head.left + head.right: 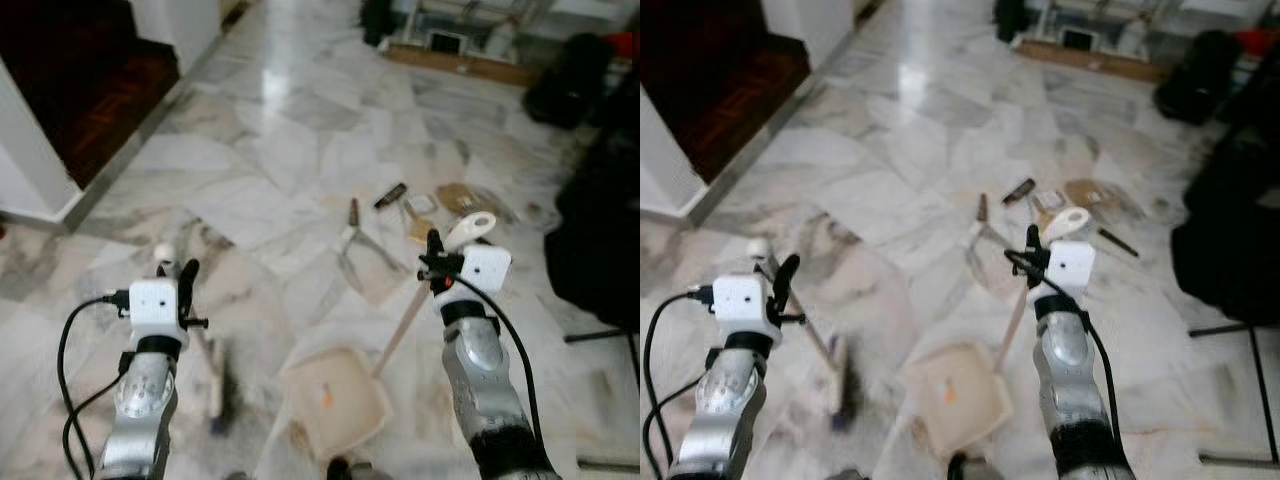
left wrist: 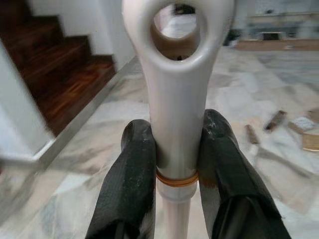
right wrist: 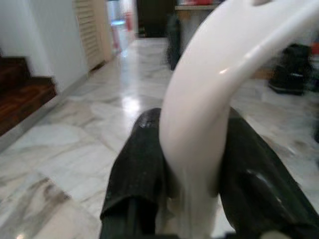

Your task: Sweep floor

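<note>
**A:** Head views: the left gripper (image 1: 186, 272) is clamped near the top of the white plastic broom handle (image 1: 200, 345), whose dark brush head (image 1: 222, 400) rests on the grey-veined white marble floor (image 1: 280, 150). The right gripper (image 1: 434, 250) is clamped on the pale long dustpan handle (image 1: 402, 325), with the cream plastic dustpan (image 1: 338, 396) flat on the floor between the 2 arms. Scattered brown debris (image 1: 420, 205) lies farther ahead.

**B:** Left wrist view: 2 black fingers (image 2: 130, 184) pinch the broom's white looped grip (image 2: 175, 99) just above an orange ring, dark wooden stairs (image 2: 60, 64) beside it.

**A:** Right wrist view: black fingers (image 3: 137, 174) squeeze the dustpan's glossy white curved grip (image 3: 209, 109).
</note>
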